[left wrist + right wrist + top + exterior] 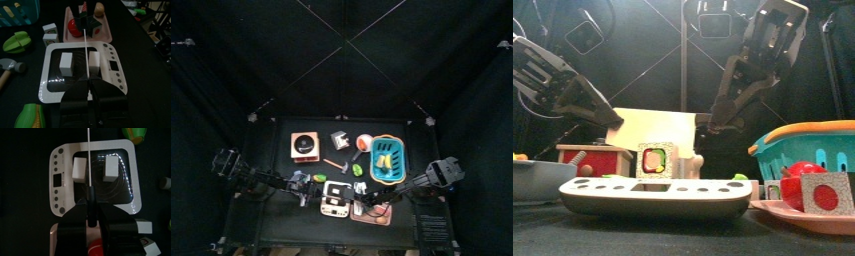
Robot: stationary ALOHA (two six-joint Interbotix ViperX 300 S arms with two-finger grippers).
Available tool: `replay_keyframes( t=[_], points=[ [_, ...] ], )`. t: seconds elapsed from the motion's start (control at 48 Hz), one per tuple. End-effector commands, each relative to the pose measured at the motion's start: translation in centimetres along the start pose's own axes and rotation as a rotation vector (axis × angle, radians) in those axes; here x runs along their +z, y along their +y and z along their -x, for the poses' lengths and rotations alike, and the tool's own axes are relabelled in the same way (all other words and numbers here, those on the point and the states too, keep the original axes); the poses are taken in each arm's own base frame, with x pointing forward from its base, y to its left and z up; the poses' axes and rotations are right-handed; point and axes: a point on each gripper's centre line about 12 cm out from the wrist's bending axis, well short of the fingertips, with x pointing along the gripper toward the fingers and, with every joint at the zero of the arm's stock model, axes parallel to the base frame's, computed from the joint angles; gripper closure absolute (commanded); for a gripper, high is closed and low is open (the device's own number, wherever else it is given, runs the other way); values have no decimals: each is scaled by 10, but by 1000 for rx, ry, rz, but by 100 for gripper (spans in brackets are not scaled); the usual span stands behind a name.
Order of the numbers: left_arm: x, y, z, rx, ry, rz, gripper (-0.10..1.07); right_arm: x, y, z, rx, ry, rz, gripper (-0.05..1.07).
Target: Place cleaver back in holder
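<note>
The cleaver [652, 127] hangs in the air above the white cooktop [647, 197], its broad white blade facing the front view. My left gripper [607, 118] is shut on the blade's far end. My right gripper [711, 124] is shut on the dark handle [89, 198]. Both wrist views show the cleaver [87, 55] edge-on as a thin line running out from the jaws. The holder [341, 140], a small grey-white block, stands behind the grippers at mid-table, between the orange box [305, 145] and the blue basket [389, 162].
Two white blocks [65, 64] sit on the cooktop under the blade. A pink tray [800, 215] with red toy food lies front right. A green piece [18, 41], a small hammer [8, 67] and a corn cob [32, 117] lie beside the cooktop.
</note>
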Motion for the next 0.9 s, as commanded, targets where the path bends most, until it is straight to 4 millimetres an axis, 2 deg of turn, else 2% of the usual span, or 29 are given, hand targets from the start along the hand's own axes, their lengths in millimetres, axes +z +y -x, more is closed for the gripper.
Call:
replay_keyframes(
  t=[0.0,0.167,0.417,0.521,0.875],
  points=[
    [9,2,0,8,-32,12,63,17,3,14,24,-56,-9,75],
    [10,5,-1,32,-34,45,54,17,3,16,24,-58,-10,75],
    [14,6,0,36,-50,50,26,17,1,21,27,-65,-18,75],
    [22,6,5,37,-90,49,18,18,1,26,32,-73,-29,75],
    [49,22,29,84,-223,63,15,24,-2,41,39,-100,-53,75]
  ],
)
